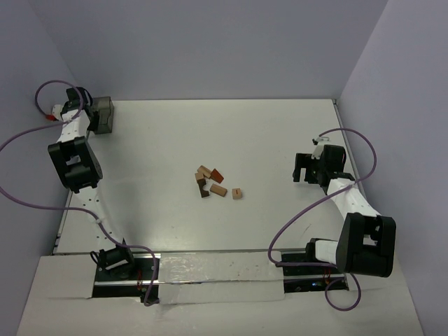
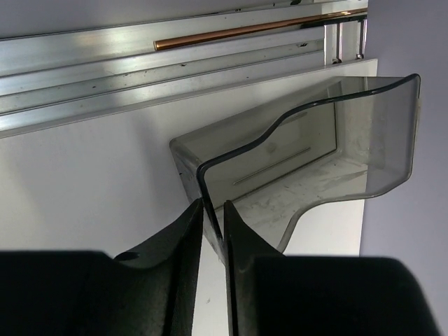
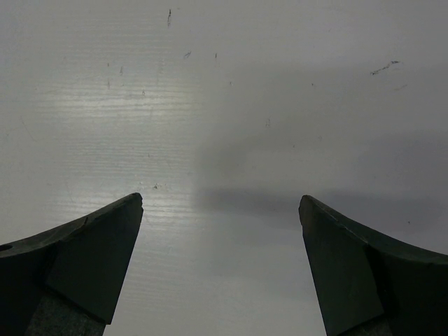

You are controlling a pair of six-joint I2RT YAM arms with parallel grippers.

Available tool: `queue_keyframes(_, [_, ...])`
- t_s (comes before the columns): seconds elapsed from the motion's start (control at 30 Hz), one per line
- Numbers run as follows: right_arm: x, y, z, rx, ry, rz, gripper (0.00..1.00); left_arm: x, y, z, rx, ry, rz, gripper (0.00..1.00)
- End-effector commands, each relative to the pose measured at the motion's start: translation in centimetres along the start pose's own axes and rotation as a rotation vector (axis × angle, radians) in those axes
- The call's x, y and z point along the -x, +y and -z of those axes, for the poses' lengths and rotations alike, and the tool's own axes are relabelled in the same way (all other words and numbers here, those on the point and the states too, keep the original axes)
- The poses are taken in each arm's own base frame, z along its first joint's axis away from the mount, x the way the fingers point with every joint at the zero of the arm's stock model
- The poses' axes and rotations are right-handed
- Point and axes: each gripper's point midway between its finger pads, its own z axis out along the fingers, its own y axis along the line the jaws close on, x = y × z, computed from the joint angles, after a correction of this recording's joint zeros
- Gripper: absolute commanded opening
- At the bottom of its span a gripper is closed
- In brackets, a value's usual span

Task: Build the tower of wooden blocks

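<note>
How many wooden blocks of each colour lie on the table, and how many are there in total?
Light tan blocks: 4
Reddish-brown blocks: 2
Total: 6
The blocks are small in the top view and partly touch each other, so this count is the best reading.

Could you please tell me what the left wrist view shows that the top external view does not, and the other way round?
Only the left wrist view: the left gripper with its jaws narrowly astride the near wall of the grey translucent container, plus aluminium rails and a copper-coloured rod beyond it.
Only the top external view: the wooden blocks clustered mid-table, no tower yet, and the right gripper, open, off to their right.
Both: the white table, with the container and left gripper at its far left corner.
</note>
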Motion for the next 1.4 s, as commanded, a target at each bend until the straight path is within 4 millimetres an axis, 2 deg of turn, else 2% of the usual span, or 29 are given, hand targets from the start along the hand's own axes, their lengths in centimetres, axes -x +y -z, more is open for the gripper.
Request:
queue_keyframes(0.0, [2.6,-0.4,0.4,-0.020,-0.056,0.002,1.00,0.9,-3.1,0.5,-0.105,-0.008,0.028,0.29])
queue_keyframes(0.03, [2.6,-0.4,0.4,-0.020,-0.057,0.002,1.00,1.0,-3.2,0.7,-0.115,-0.007,0.025,0.32])
queue_keyframes(0.07, [2.6,-0.4,0.4,-0.020,-0.058,0.003,1.00,1.0,-3.6,1.1,-0.132,-0.001,0.018,0.42])
queue_keyframes(0.17, [2.7,-0.3,0.5,-0.016,-0.064,0.006,1.00,1.8,-4.9,2.8,-0.182,-0.009,0.007,0.59])
queue_keyframes(0.23, [2.8,-0.2,0.7,-0.012,-0.073,0.011,1.00,3.6,-6.4,5.7,-0.241,-0.045,-0.001,0.69])
queue_keyframes(0.27, [2.8,-0.2,0.7,-0.010,-0.075,0.012,1.00,3.7,-6.4,5.8,-0.245,-0.050,-0.008,0.73])
queue_keyframes(0.3, [2.8,-0.2,0.8,-0.011,-0.080,0.015,1.00,4.2,-7.1,7.1,-0.281,-0.060,-0.023,0.77])
queue_keyframes(0.4, [3.3,-0.1,1.1,-0.007,-0.100,0.022,1.00,6.1,-8.8,11.5,-0.367,-0.094,-0.044,0.80])
queue_keyframes(0.5, [4.0,0.3,1.5,0.009,-0.126,0.025,1.00,7.8,-10.2,16.8,-0.457,-0.149,-0.150,0.81])
queue_keyframes(0.53, [4.1,0.3,1.6,0.012,-0.129,0.024,1.00,8.0,-10.5,18.2,-0.478,-0.159,-0.152,0.80])
queue_keyframes(0.6, [4.4,0.6,1.9,0.024,-0.143,0.028,1.00,7.3,-11.1,21.6,-0.578,-0.167,-0.319,0.76])
queue_keyframes(0.67, [4.7,0.9,2.2,0.036,-0.157,0.036,1.00,5.6,-10.9,24.3,-0.695,-0.143,-0.471,0.74])
queue_keyframes(0.7, [4.8,0.9,2.4,0.038,-0.162,0.039,1.00,5.1,-10.5,25.0,-0.722,-0.136,-0.501,0.75])
queue_keyframes(0.77, [4.8,1.2,2.7,0.054,-0.166,0.054,1.00,1.6,-9.3,27.2,-0.886,-0.067,-0.751,0.78])
queue_keyframes(0.87, [4.8,1.7,3.2,0.081,-0.171,0.083,1.00,-4.8,-5.5,29.4,-1.044,0.028,-1.052,0.84])
queue_keyframes(0.9, [4.6,1.9,3.3,0.092,-0.168,0.094,1.00,-7.1,-3.3,29.4,-1.041,0.094,-1.136,0.86])
queue_keyframes(0.97, [4.2,2.5,3.4,0.131,-0.156,0.133,1.00,-11.1,-0.5,29.0,-1.053,0.136,-1.409,0.86])
queue_keyframes(1.0, [3.9,2.9,3.5,0.158,-0.140,0.140,1.00,-13.7,1.4,28.9,-1.049,0.192,-1.526,0.86])
queue_keyframes(1.07, [3.5,3.4,3.5,0.194,-0.119,0.155,1.00,-17.4,3.5,29.3,-1.056,0.257,-1.647,0.86])
queue_keyframes(1.2, [3.1,4.0,3.4,0.239,-0.070,0.181,1.00,-20.9,5.8,30.9,-1.166,0.348,-1.824,0.86])
queue_keyframes(1.3, [2.5,4.1,3.2,0.256,-0.036,0.184,1.00,-22.7,5.3,31.8,-1.240,0.401,-1.868,0.86])
queue_keyframes(1.37, [2.3,4.0,3.2,0.254,-0.025,0.184,1.00,-24.7,5.7,32.4,-1.293,0.469,-1.934,0.84])
